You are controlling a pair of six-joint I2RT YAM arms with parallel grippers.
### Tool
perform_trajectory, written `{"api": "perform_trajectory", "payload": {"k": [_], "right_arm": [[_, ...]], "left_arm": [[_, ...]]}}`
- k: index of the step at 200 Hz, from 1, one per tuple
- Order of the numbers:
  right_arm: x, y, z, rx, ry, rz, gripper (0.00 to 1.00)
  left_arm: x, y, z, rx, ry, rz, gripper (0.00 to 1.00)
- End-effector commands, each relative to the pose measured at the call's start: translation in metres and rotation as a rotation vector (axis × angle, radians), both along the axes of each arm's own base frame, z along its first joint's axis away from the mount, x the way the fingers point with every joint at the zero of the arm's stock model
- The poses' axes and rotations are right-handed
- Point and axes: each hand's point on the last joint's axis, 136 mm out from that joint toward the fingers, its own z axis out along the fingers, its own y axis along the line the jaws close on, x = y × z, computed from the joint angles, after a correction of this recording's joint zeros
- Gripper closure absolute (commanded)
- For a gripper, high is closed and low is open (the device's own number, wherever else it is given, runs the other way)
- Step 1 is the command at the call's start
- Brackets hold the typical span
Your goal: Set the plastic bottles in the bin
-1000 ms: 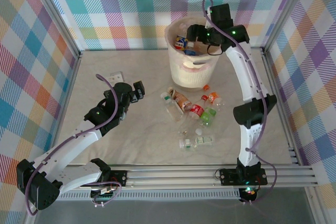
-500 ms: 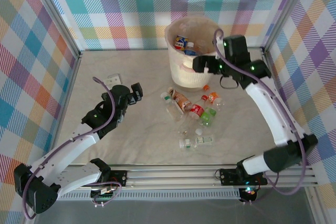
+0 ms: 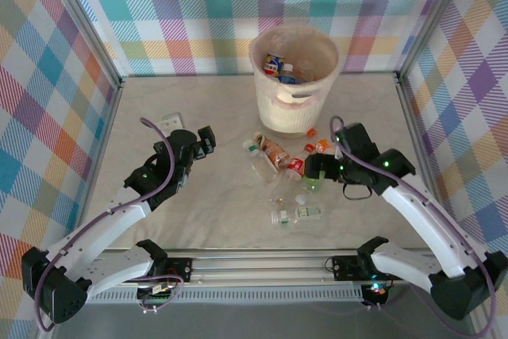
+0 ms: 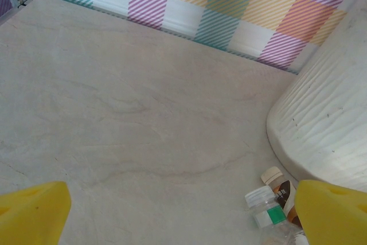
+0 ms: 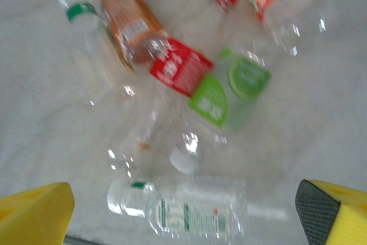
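The bin [image 3: 255, 61], a cream-white bucket, stands at the back centre with a few plastic bottles [image 3: 278, 65] inside. In front of it, several more lie in a loose pile: brown-labelled [image 3: 274, 151], red-labelled [image 3: 295, 166], orange-labelled [image 3: 321, 147] and a clear one [image 3: 298, 214]. My right gripper [image 3: 311, 168] hovers open over the pile's right side. Its wrist view shows the red label [image 5: 180, 67], green label [image 5: 209, 101] and clear bottle [image 5: 189, 213] below the open right gripper [image 5: 183, 222]. My left gripper [image 3: 208, 140] is open and empty left of the pile. The left gripper [image 4: 183, 222] faces the bin wall [image 4: 327, 124] and a white-capped bottle [image 4: 265, 207].
A small white plate [image 3: 173, 117] lies on the table behind the left gripper. Checked walls with metal posts close in the back and both sides. A metal rail [image 3: 270, 263] runs along the near edge.
My right arm swung away from the bin's rim, forward and down to just above the bottle pile, jaws now wide. The left arm barely shifted.
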Motion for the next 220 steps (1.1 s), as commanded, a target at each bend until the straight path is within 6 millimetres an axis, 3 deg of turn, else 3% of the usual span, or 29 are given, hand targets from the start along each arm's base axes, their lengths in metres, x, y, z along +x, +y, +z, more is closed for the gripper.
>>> {"api": "perform_trajectory", "payload": {"k": [1,58,100,147,220], "right_arm": [[-0.032,-0.009,-0.019,0.069,0.124,-0.155,0.00],[-0.080,0.022,-0.071,0.274,0.378,-0.257,0.00],[-0.099,0.031,-0.097,0.285,0.489,-0.330,0.00],[-0.090,0.044,-0.118,0.331,0.511,-0.366,0.00],[-0.077,0.041,-0.136,0.315,0.477,-0.446,0.00]], "left_arm": [[0.000,0.002,-0.003,0.009,0.001,0.019,0.00],[0.002,0.005,-0.010,0.046,0.023,0.036,0.00],[0.003,0.005,-0.014,0.059,0.034,0.040,0.00],[0.005,0.005,-0.019,0.074,0.044,0.043,0.00],[0.003,0.008,-0.024,0.097,0.053,0.044,0.00]]}}
